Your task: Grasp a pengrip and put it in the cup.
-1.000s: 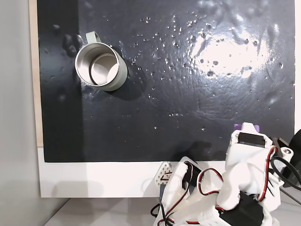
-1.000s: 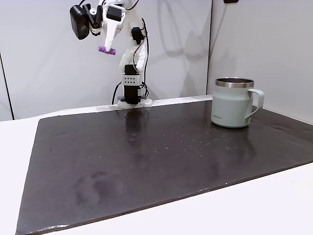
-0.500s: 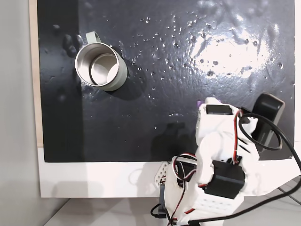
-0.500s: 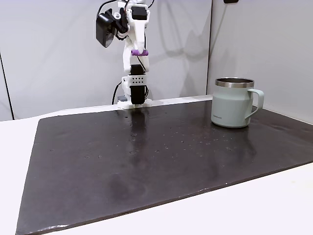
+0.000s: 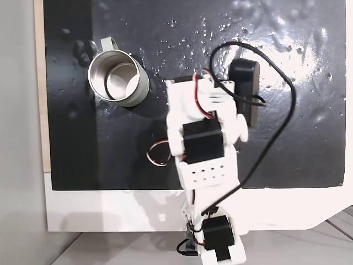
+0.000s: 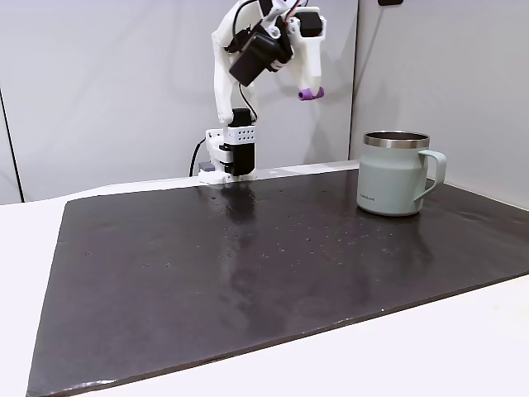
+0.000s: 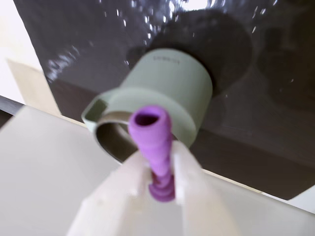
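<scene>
Carrying the pengrip (image 7: 154,142) pinched between its 2 fingers (image 7: 186,169) high above the dark surface (image 6: 248,265), the arm should centre over the cup (image 6: 395,174) before lowering and releasing.

One cup (image 6: 396,173), one pengrip (image 7: 153,147), one gripper (image 7: 158,167), one arm (image 5: 201,149), one black mat (image 6: 248,273).

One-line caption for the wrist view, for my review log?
Gripper clamps a purple pengrip, with the grey-green cup on the dark mat ahead.
</scene>
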